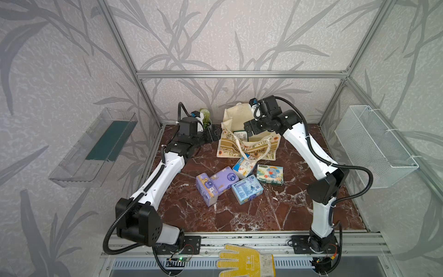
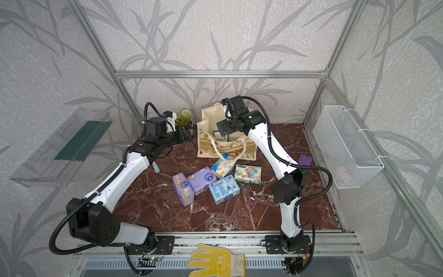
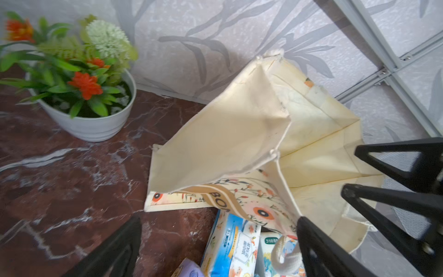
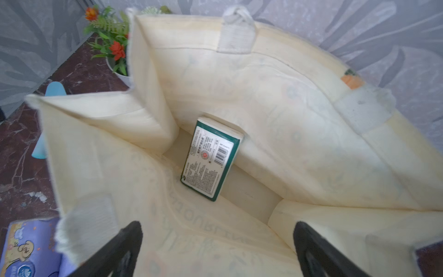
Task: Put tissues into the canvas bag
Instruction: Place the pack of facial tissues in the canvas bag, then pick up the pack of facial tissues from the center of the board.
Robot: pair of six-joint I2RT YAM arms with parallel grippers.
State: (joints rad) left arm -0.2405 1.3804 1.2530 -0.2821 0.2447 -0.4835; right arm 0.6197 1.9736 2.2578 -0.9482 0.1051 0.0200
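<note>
While the canvas bag (image 4: 299, 134) stands open: one green-white tissue pack (image 4: 211, 158) rests at its bottom.
Table (image 1: 239, 215): five tissue packs (image 1: 247, 189) lie before the bag.
Right gripper (image 4: 217, 225): jaws apart, empty, above bag's mouth.
Left gripper (image 3: 218, 221): jaws apart, empty, beside bag.

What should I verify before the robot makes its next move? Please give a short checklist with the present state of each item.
1. Mouth of the canvas bag open, bag standing: ok.
2. The green-white pack fully inside the bag: ok.
3. The right end effector, above the bag's mouth, open and empty: ok.
4. The left end effector, beside the bag, open and empty: ok.
5. All tissues in the bag: not ok; two purple packs, two blue-white packs and the elephant pack lie on the table.
6. The white handle free of the blue-white pack nearest the bag: cannot tell.
</note>
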